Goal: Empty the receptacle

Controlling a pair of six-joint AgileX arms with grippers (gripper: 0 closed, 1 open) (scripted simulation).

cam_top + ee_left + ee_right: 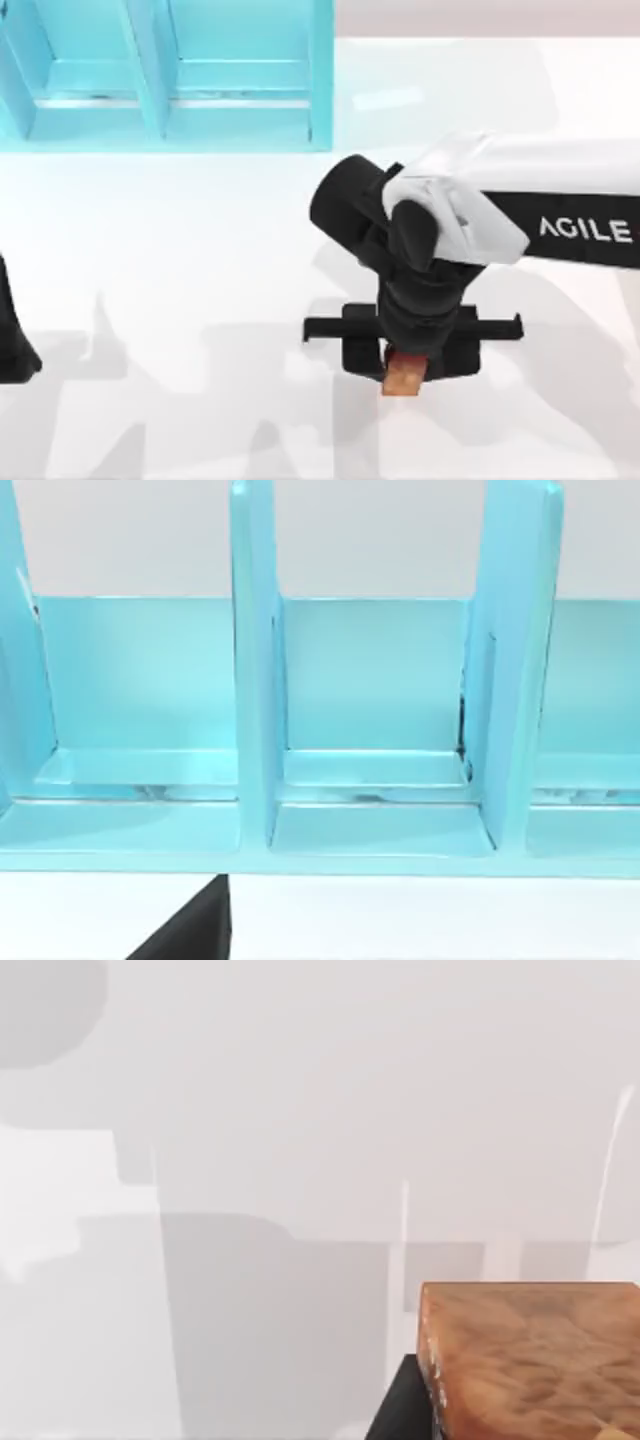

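Observation:
The receptacle (170, 110) is a cyan rack with upright dividers, standing at the table's far left. In the left wrist view the receptacle (255, 680) faces the camera and its compartments look bare. My right gripper (404, 370) hangs over the white table near the front middle, well away from the rack. It is shut on a brown wooden block (403, 382), which sticks out below the fingers. The right wrist view has the block (530, 1360) close up above the table, with a dark finger (402, 1405) against its side.
My left arm (15, 340) is parked at the table's left edge, a dark part of it (190, 930) showing in its wrist view. The white table (180, 300) spreads between the rack and the right arm.

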